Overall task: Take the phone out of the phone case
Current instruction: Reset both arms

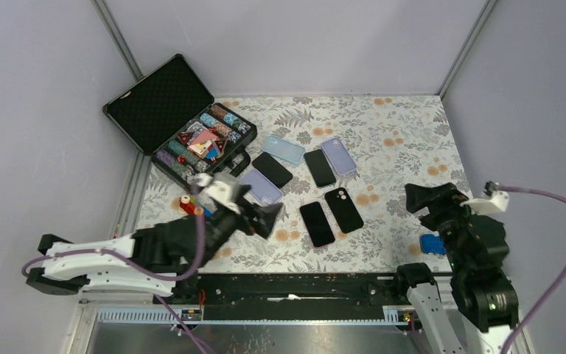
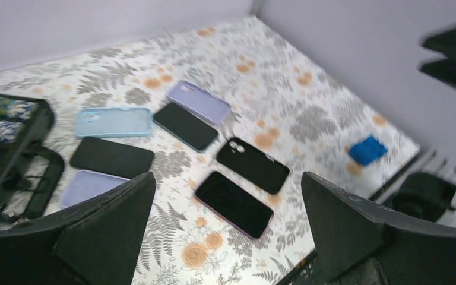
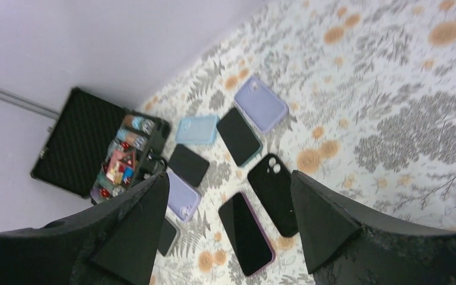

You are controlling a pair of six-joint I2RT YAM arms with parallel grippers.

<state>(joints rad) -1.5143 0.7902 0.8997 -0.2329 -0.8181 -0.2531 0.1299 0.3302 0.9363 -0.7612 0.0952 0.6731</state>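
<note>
Floral table (image 1: 398, 118), open black chip case (image 1: 163, 96) at the far left corner. Left gripper (image 2: 227, 181) hovers over the near-left area, fingers spread wide, holding nothing. Right gripper (image 3: 230, 176) is raised at the right edge, fingers also apart and empty. The bare phone with a purple rim (image 1: 317, 223) lies screen up near the centre front, just beside an empty black phone (image 1: 343, 209) case lying back side up. Small blue block (image 1: 431, 244) sits near the right arm.

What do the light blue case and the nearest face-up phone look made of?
Light blue case: likely soft silicone, matte, no glare, rounded lip. Nearest face-up phone: smooth dark glass-like front; the thin purple rim around it looks like the phone's own frame, uncertain.
</note>
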